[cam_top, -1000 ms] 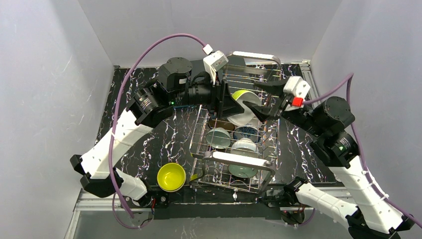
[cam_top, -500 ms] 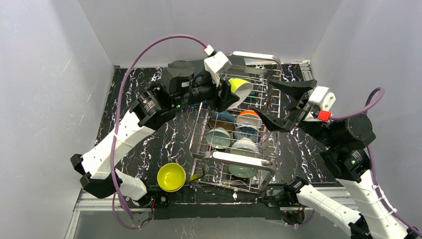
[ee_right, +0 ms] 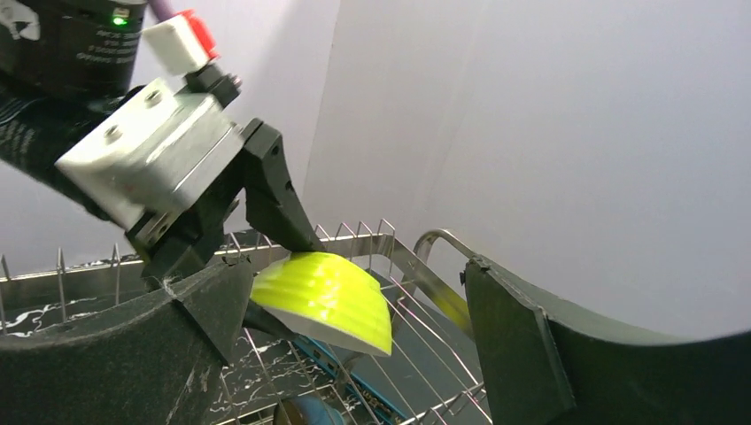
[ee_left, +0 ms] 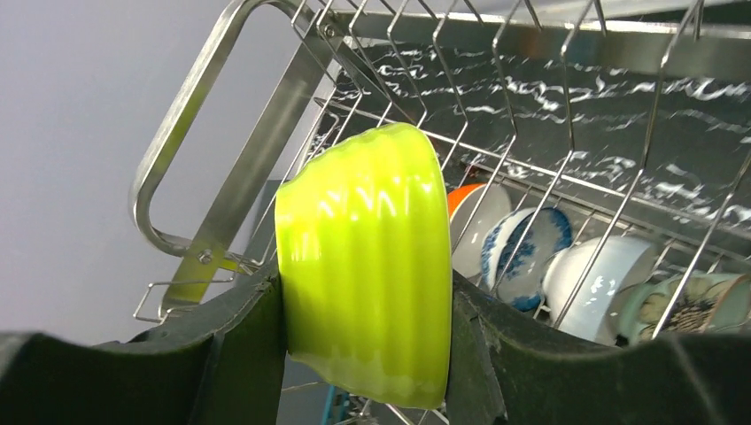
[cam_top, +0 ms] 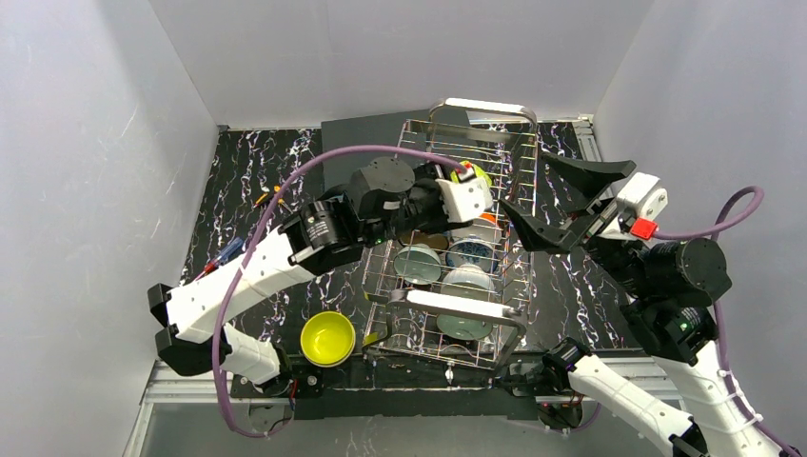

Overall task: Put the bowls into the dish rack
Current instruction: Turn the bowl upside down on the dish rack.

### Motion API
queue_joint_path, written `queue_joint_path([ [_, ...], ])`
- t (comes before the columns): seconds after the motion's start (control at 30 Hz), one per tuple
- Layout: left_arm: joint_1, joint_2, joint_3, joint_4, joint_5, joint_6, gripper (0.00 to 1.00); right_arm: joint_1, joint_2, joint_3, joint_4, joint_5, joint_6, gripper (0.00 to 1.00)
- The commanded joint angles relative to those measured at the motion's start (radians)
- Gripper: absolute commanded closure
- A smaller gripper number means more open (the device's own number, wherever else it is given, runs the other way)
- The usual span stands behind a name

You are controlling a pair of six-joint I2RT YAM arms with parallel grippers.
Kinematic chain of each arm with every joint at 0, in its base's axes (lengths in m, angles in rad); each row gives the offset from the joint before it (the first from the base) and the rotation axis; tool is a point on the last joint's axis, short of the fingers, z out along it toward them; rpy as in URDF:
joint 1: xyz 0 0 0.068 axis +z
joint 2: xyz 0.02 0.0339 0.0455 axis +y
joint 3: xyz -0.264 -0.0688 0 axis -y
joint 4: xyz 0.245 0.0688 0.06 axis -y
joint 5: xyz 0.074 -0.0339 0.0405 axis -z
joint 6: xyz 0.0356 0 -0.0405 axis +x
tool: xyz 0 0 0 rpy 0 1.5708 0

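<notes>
1. Top external view: the left gripper [cam_top: 474, 183] reaches over the far half of the dish rack [cam_top: 455, 307], probably so the lime ribbed bowl [cam_top: 482, 174] it carries can go down among the free tines there; the arm runs out low across the black marbled table [cam_top: 257, 171], its wrist bent inward over the basket. The right gripper [cam_top: 523, 183] hangs just beside the rack's right edge, fingers wide apart and empty, forearm raised. A pale green bowl [cam_top: 419, 263] and a blue-patterned bowl [cam_top: 471, 254] fill the near rows; a lime-yellow round bowl [cam_top: 327, 337] waits on the table, outside the rack.
2. Left wrist view: both fingers [ee_left: 235, 354] are clamped on the lime ribbed bowl [ee_left: 367, 266], held on edge so it can slot between tines; an orange bowl [ee_left: 465, 199] and a white bowl [ee_left: 593, 270] stand beyond.
3. Right wrist view: the open fingers [ee_right: 549, 354] frame the lime ribbed bowl [ee_right: 323, 297] without touching it; the bowl is above the wires, not yet seated.
</notes>
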Motion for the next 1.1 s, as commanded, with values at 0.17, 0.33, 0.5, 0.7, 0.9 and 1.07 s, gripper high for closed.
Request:
queue_joint_path([
  [0.17, -0.075, -0.014, -0.038, -0.014, -0.127, 0.249, 0.76, 0.002, 0.007, 0.006, 0.02, 0.156, 0.038, 0.03],
  [0.33, -0.097, -0.044, -0.037, -0.083, -0.095, 0.266, 0.27, 0.002, -0.007, -0.006, -0.003, 0.249, 0.045, 0.02],
  [0.5, -0.114, -0.064, -0.014, -0.13, -0.055, 0.244, 0.02, 0.003, -0.029, -0.033, 0.011, 0.265, 0.05, 0.01],
  [0.7, -0.149, -0.108, 0.039, -0.136, 0.044, 0.127, 0.02, 0.003, -0.023, -0.038, 0.01, 0.24, 0.062, 0.01],
  [0.9, -0.149, -0.222, -0.01, -0.012, 0.088, -0.053, 0.02, 0.002, -0.02, -0.052, 0.01, 0.229, 0.079, 0.01],
  [1.07, -0.149, -0.34, -0.088, 0.081, -0.071, -0.188, 0.02, 0.002, -0.022, -0.06, 0.006, 0.22, 0.094, 0.01],
])
